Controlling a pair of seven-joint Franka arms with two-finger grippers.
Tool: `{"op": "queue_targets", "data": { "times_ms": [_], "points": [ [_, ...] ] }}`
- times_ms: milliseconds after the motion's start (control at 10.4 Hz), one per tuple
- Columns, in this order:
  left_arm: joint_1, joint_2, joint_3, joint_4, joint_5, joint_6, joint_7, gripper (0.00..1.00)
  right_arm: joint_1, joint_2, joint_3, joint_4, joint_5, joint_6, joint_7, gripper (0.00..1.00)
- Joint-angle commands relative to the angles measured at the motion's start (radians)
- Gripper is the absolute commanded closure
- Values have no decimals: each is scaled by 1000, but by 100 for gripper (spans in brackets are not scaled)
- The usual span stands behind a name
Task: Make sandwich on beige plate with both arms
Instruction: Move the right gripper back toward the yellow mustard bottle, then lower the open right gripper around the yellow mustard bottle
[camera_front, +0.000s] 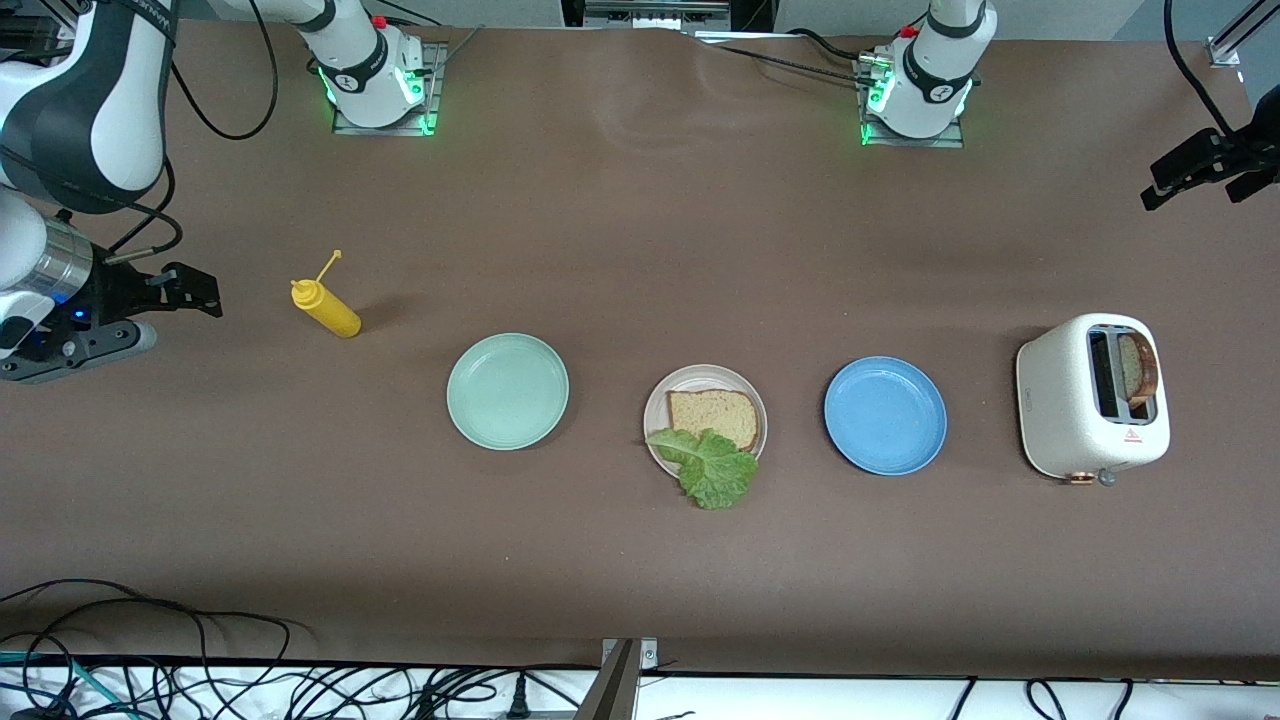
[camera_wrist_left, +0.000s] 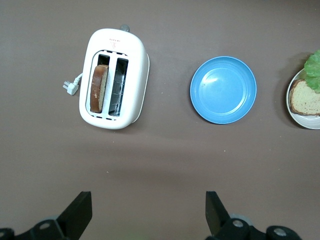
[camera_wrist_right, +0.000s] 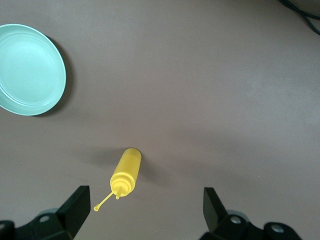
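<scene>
Beige plate (camera_front: 655, 405) holds bread (camera_front: 712, 415), lettuce (camera_front: 712, 468) (overhanging rim).

You've got the beige plate (camera_front: 655, 400) mid-table, one bread slice (camera_front: 712, 415) on it and a lettuce leaf (camera_front: 712, 468) spilling over its near rim. A green plate (camera_front: 507, 391) sits toward the right arm's end; a blue plate (camera_front: 885, 415) and a toaster (camera_front: 1090, 396) holding a second slice (camera_front: 1138, 368) sit toward the left's. Both grippers (camera_front: 195, 290) (camera_front: 1200, 175) wait at the table's ends.

Three plates (camera_front: 508, 392), two bread slices (camera_front: 712, 415)
</scene>
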Motion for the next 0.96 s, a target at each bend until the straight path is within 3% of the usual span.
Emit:
{"op": "queue_targets", "data": {
  "times_ms": [0,862],
  "points": [
    [7,13,-9,31,32,-23,1,0,3,-18,-5,-16,21,13,-20,0],
    [7,13,-9,31,32,-23,1,0,-82,-13,-5,-67,143,34,-56,0]
  ]
}}
